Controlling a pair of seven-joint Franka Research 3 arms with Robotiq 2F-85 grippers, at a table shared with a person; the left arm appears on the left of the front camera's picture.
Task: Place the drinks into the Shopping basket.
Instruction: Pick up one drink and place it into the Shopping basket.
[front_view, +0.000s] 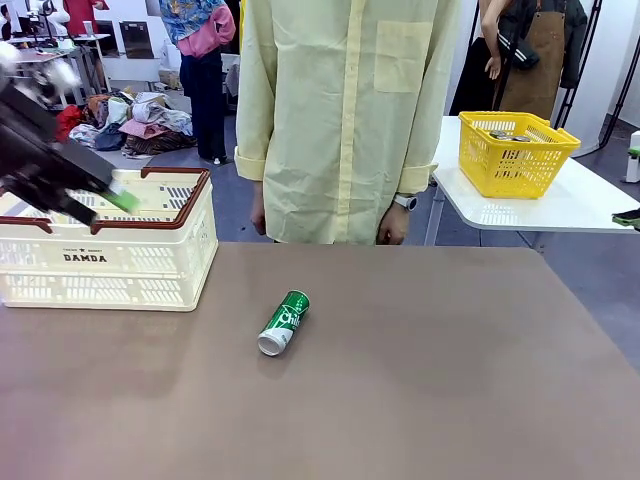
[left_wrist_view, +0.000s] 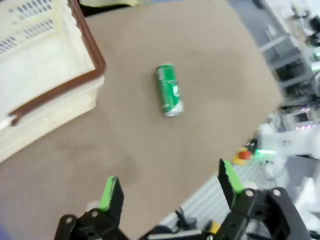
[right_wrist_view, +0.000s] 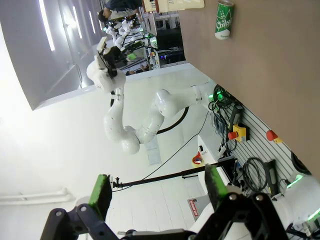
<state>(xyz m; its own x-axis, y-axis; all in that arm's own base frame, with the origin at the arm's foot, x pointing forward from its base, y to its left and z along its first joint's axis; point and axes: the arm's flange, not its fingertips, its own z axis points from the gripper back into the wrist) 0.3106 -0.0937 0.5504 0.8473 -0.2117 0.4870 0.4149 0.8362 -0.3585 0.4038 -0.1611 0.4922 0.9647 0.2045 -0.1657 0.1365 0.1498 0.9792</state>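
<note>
Green drink can (front_view: 284, 323) lies sideways (so it rolls), and the wide-open, empty left gripper (left_wrist_view: 169, 177) or right gripper (right_wrist_view: 157, 177) could nudge it away.

You have bare table (front_view: 450, 380) all round the can (front_view: 285, 322), which lies on its side and is open to reach from any direction. The basket (front_view: 110, 262) sits well to its left with its top open, so there is just the brown rim to clear. Your left gripper (front_view: 110, 208) hangs high on that side, jaws wide. The person (front_view: 340, 120) stands behind the far edge, hands down.
</note>
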